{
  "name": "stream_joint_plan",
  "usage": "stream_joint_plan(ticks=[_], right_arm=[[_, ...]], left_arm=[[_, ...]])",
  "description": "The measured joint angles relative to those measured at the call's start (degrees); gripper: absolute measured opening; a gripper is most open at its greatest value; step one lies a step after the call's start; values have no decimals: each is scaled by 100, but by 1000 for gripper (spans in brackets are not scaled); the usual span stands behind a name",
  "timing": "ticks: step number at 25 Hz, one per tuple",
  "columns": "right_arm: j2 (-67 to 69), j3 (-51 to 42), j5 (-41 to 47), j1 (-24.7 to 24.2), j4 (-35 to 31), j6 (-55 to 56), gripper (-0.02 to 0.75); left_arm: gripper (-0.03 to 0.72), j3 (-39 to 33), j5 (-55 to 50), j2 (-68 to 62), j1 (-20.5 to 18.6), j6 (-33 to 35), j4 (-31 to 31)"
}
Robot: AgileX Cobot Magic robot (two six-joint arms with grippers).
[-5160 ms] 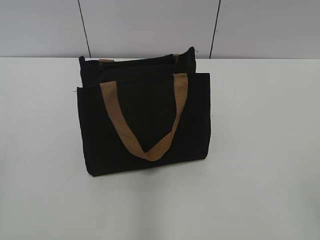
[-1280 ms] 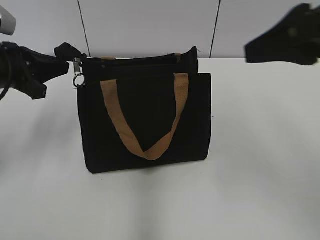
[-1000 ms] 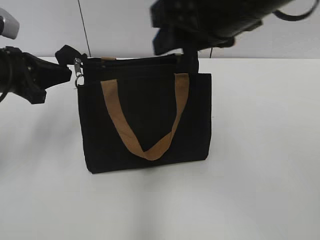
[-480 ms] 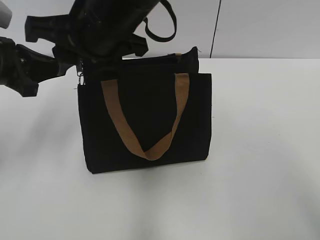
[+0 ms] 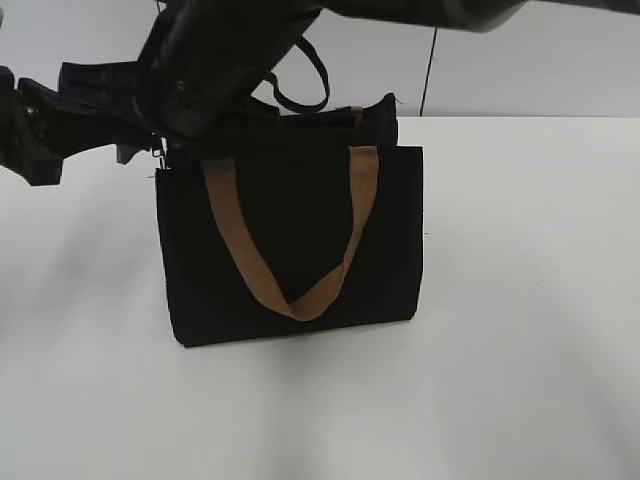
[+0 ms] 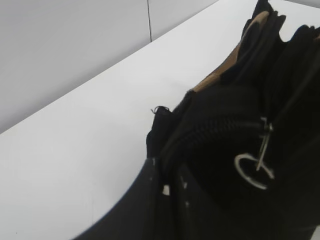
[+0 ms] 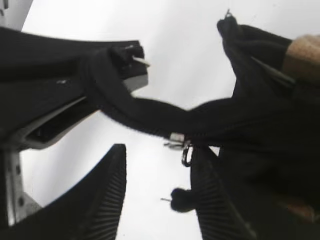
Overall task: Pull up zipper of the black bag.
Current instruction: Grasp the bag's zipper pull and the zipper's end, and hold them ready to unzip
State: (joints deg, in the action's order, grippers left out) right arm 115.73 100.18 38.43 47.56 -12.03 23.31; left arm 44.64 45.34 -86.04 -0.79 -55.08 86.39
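Rectangular black fabric tote bag [image 5: 290, 245] with tan webbing strap handle [image 5: 290, 240] is standing upright mid-table on the white tabletop [image 5: 520, 300], front panel facing the onlooker.

Left gripper [image 7: 100, 75] is sitting at the bag's top left corner, pressed together and pinching the black fabric tail at the end of the zip track [image 7: 135, 112]. Judged reason: it is anchoring that end so the track is pulled taut and the bag is not sliding when the slider gets tugged. In the left wrist view the dark fingers are showing at the bottom centre, closed on the bunched bag end, with a silvery ring-shaped pull [image 6: 252, 170] to the right.

Right gripper [image 7: 157, 192] is reaching across the middle from the right side, hanging over the same left end. Its ribbed black fingers [image 7: 102, 200] are spread apart, straddling the small greyish metal slider and pull [image 7: 181, 147]; one finger is lying just beside the pull, not pinching it yet.

Zipper [image 5: 300, 118] is running along the top rim, and the slider is sitting at the left end near the anchored tail, so the pull appears not yet started. Likely next step: closing on the pull, then drawing it along the rim away from the left gripper.
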Motion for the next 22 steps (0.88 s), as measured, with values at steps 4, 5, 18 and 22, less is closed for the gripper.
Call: stream_joint_plan(ticks=[4, 5, 18, 22], right_arm=[[159, 0, -130, 0, 406, 547, 276], [166, 0, -132, 0, 515, 632, 229], [-48, 0, -36, 0, 698, 400, -13], [-312, 0, 73, -6, 627, 159, -15]], left_arm=[[26, 11, 78, 2, 1, -65, 7], [26, 11, 92, 2, 1, -65, 7], [26, 16, 90, 2, 1, -71, 9], [26, 16, -71, 2, 1, -150, 9]])
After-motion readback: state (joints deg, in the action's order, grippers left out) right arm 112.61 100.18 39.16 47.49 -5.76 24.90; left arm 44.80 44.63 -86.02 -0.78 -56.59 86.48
